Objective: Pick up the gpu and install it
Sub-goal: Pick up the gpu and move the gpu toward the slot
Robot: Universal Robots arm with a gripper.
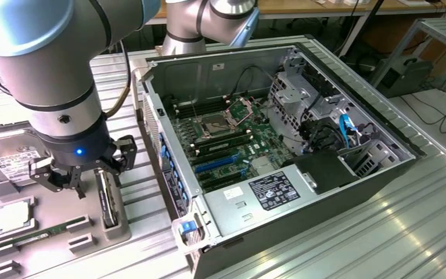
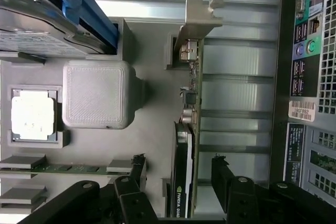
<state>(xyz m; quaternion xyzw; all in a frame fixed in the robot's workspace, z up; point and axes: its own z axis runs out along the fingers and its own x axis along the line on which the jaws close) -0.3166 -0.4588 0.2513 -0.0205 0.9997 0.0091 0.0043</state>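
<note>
GPU [image 1: 107, 199], exterior view: stands on its long edge in a slot of the grey holder tray [image 1: 123, 235] at the exterior view's left, just beside the open computer case [image 1: 207, 75] on the slatted metal worktop [image 1: 409, 232].
End effector [image 1: 93, 174], exterior view: hangs low over the tray, spread wide and astride the card, holding nothing.
Neighbours, exterior view: a hard drive [image 1: 10, 163], a processor chip [image 1: 12, 216] and a memory stick [image 1: 33, 237] share the tray, further to the exterior view's left.
Target, exterior view: the blue expansion slots [image 1: 211, 165] on the motherboard inside the case look unoccupied.
GPU [image 2: 185, 145], wrist view: seen edge-on, with its silver bracket [image 2: 202, 19] at the end away from the end effector [image 2: 178, 163] and its black shroud lying between the fingers [image 2: 137, 169].
End effector, wrist view: wide open, one finger on each side of the card, neither touching it.
Risk, grip: the card looks nearer one finger than the other, so closing could push it sideways in its slot before the grip is firm.
Risk, contact: pads landing on the bare board edge and its small parts, not the shroud, could damage them.
Risk, lift: a grip at one end could let the bracket end sag and bind in the holder, or swing into the nearby case wall.
</note>
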